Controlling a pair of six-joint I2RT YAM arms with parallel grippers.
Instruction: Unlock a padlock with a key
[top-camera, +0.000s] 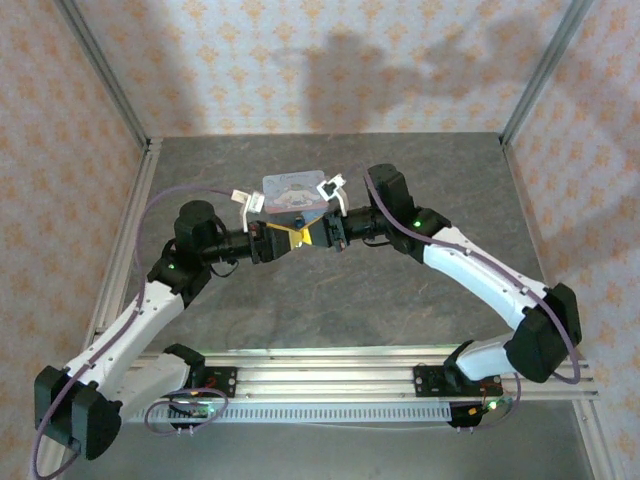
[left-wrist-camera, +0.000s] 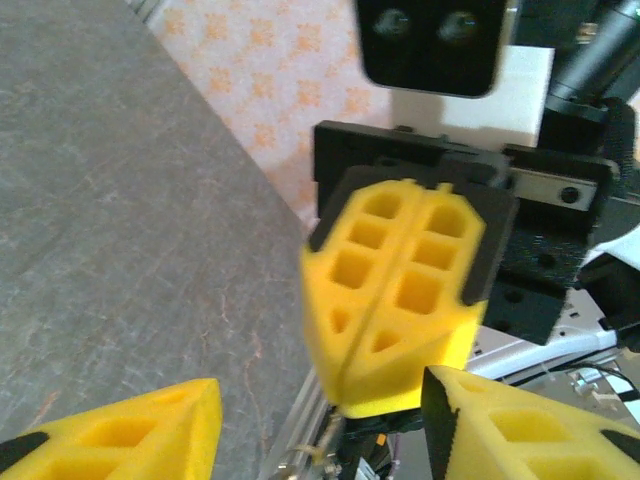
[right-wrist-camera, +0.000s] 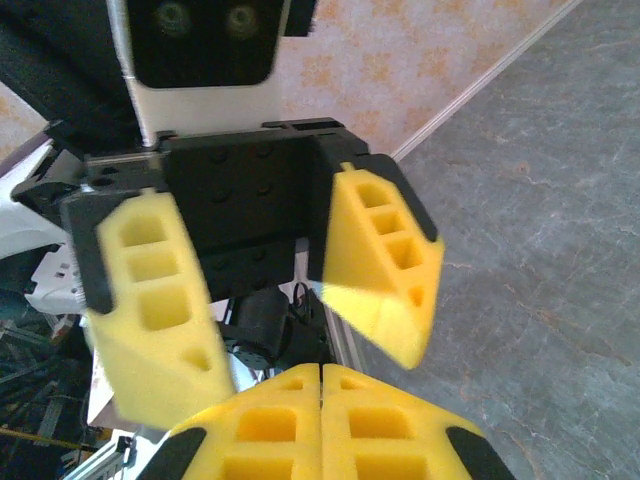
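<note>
Yellow foam right pincer (left-wrist-camera: 365, 385) clamped shut, apparently on thin pale key (left-wrist-camera: 328, 435) | left pincer (right-wrist-camera: 300, 350) open, empty | advise: back left straight off, key undisturbed.

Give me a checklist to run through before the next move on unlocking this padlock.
1. Yellow foam fingers of the right gripper closed: ok.
2. Fingers of the left gripper apart: ok.
3. Small silvery key between the right fingers: cannot tell.
4. Dark blue padlock within reach of the left fingers: cannot tell.
5. Both grippers facing each other above the grey table: ok.
</note>
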